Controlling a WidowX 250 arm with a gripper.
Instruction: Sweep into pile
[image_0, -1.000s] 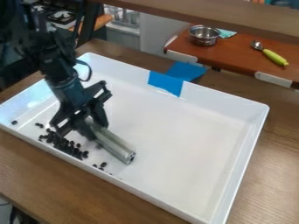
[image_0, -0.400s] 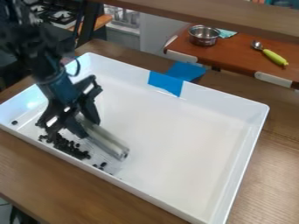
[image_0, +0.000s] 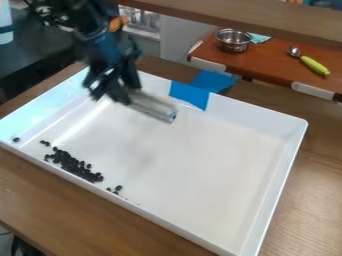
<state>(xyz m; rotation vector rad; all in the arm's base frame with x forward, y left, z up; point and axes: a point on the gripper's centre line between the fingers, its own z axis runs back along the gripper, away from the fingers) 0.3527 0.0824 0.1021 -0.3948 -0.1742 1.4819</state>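
Toward the tray's (image_0: 207, 170) far side, near blue tape (image_0: 189, 95), hand (image_0: 127, 94) gripping a silvery bar (image_0: 153, 107), slanted, probably off the tray floor. Black beans (image_0: 73, 165) clumped along the near wall, few strays beside, one by the left corner.

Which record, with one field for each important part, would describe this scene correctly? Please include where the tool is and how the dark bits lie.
end effector: near the tray's far wall, holding the tool
end effector point
tool: silvery bar, angled toward the camera, away from the bits
tool point
bits: one main cluster beside the near wall, with a few strays at both ends
tray: white, blue tape on far wall
side table: red-brown, with pot and green-handled spoon
pile status: not fully gathered
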